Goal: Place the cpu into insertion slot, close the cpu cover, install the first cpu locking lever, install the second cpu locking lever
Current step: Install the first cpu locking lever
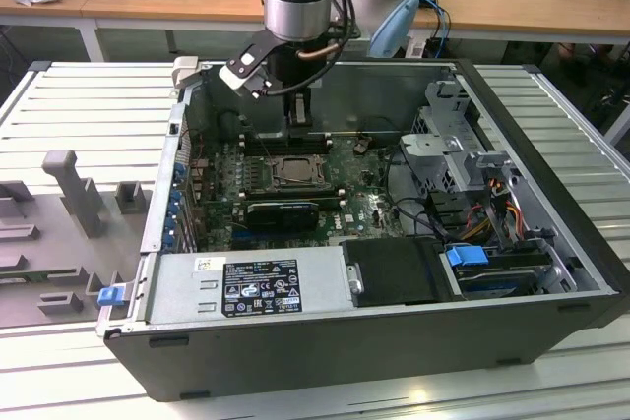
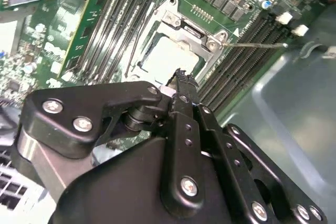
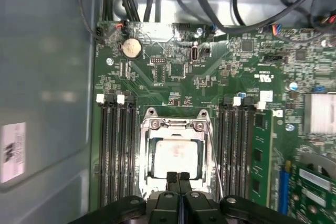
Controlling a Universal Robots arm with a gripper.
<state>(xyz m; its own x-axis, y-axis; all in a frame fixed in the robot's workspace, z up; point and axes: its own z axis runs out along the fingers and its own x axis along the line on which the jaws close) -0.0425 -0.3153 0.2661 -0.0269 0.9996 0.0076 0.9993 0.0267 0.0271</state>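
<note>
1. The pale silvery square cpu (image 3: 175,156) sits in the silver-rimmed square insertion slot (image 1: 292,170) on the green motherboard (image 3: 173,85).
2. The thin silver metal frame cpu cover (image 3: 173,125) lies flat around it.
3. The black end effector (image 3: 177,176) hangs close over the cpu's edge, fingers pressed together, gripping nothing.

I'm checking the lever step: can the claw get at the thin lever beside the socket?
Probably yes: the claw hangs over the cpu cover's edge, and nothing lies over the lever beside it.

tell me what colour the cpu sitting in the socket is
Pale silvery-beige. The cpu shows best in the first wrist view.
</note>
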